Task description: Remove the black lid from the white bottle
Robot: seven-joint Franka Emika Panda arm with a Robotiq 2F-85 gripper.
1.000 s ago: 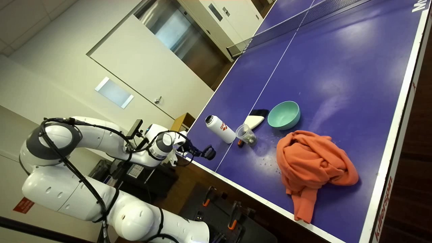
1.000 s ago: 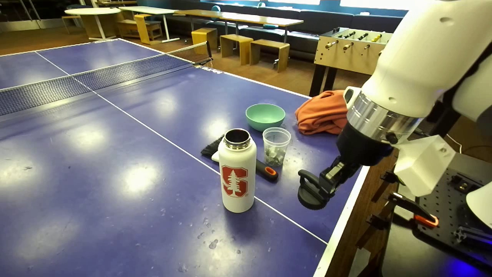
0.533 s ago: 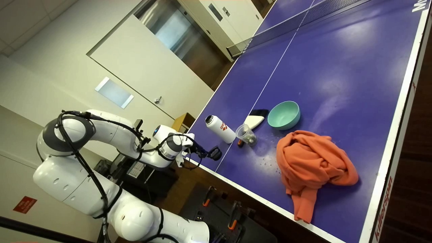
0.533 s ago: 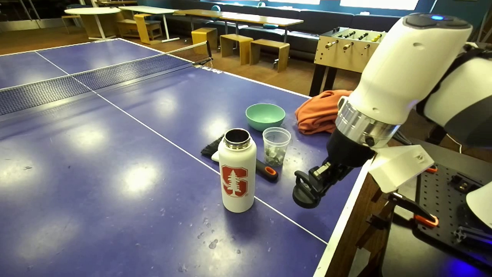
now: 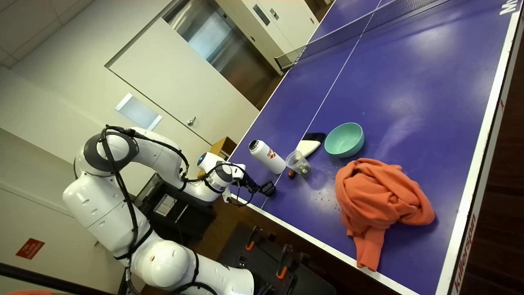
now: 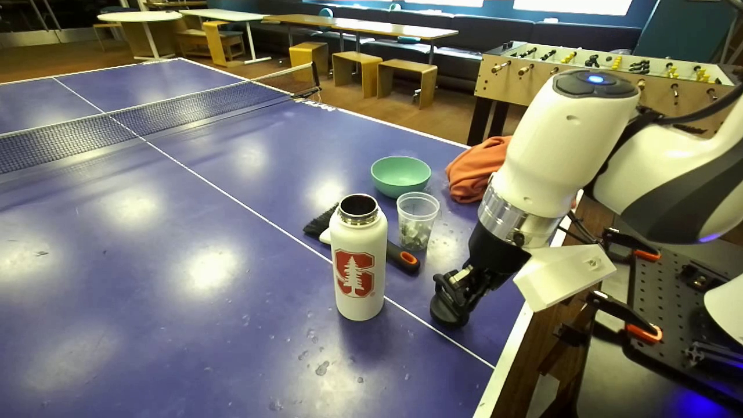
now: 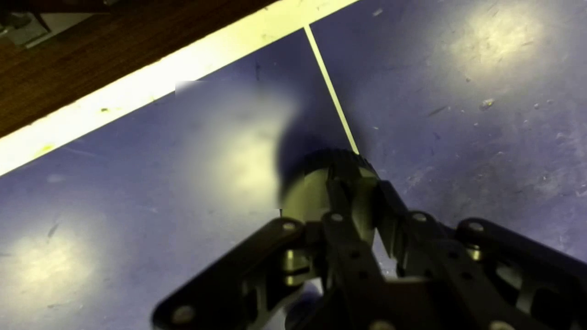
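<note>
The round black plastic lid (image 6: 446, 314), pinched by its loop (image 6: 439, 284) in the tool (image 7: 360, 190), perhaps touches the surface (image 6: 168, 348) right of the white cylindrical bottle (image 6: 359, 267). Likely light and stiff, it suits that grip.

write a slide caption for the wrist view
The pincer grips the lid; beyond it, a white line meets the white edge of the table.

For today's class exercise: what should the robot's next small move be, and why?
Probably ease the black lid down until it rests on the table: the white bottle stands open, and the gripper holds the lid low, with contact unclear.
</note>
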